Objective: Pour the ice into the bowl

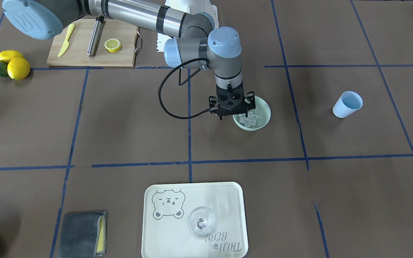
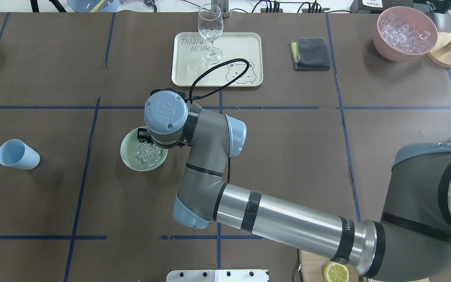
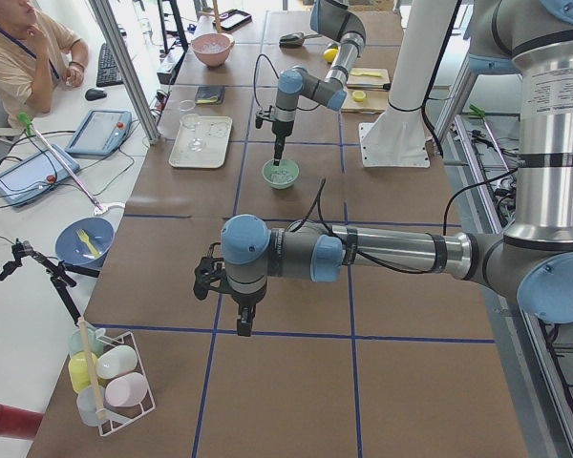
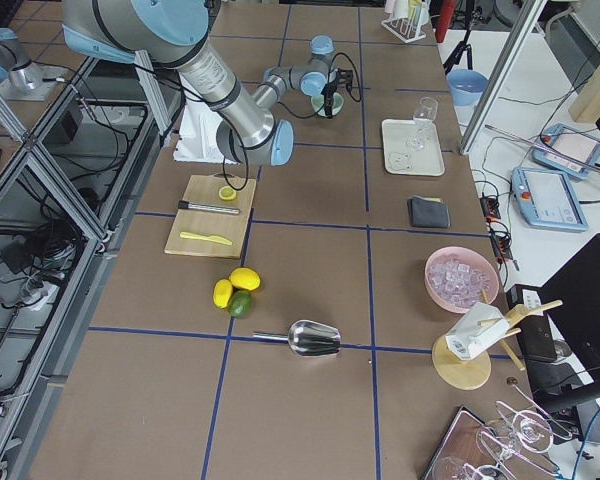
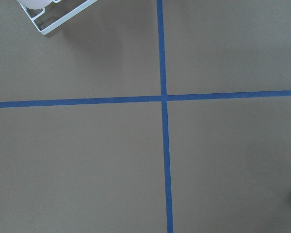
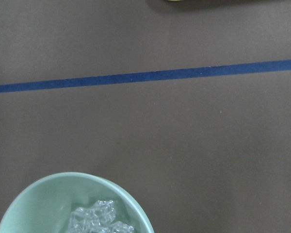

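Found the bowl (image 1: 264, 116) near the table's middle, resting on brown paper (image 1: 127, 118) inside one taped square. Noted as round, pale mint-green, matte and plain. Contained the ice (image 1: 248, 120): a small heap of clear, glassy, whitish cubes on the floor, below the rim.

Recorded the right gripper (image 1: 232, 107) above the bowl, pointing straight down, with the fingers largely hidden beneath the wrist. They were spread. Saw the left gripper (image 3: 244, 324) in the left side view only, hanging over bare paper well apart from the bowl. It was open too.

Logged the light blue cup (image 1: 347, 104) well apart from the bowl, toward the robot's left.

Covered throughout in brown paper, divided into squares by blue tape (image 1: 249, 159). Logged elsewhere:
- a cream tray (image 1: 228, 200) bearing a wine glass (image 1: 201, 222)
- a folded grey cloth (image 1: 79, 233)
- a pink bowl (image 2: 390, 53) of ice
- a cutting board (image 1: 81, 53) with a half lemon (image 1: 113, 45)

Noted an operator (image 3: 19, 57) seated at a side desk.
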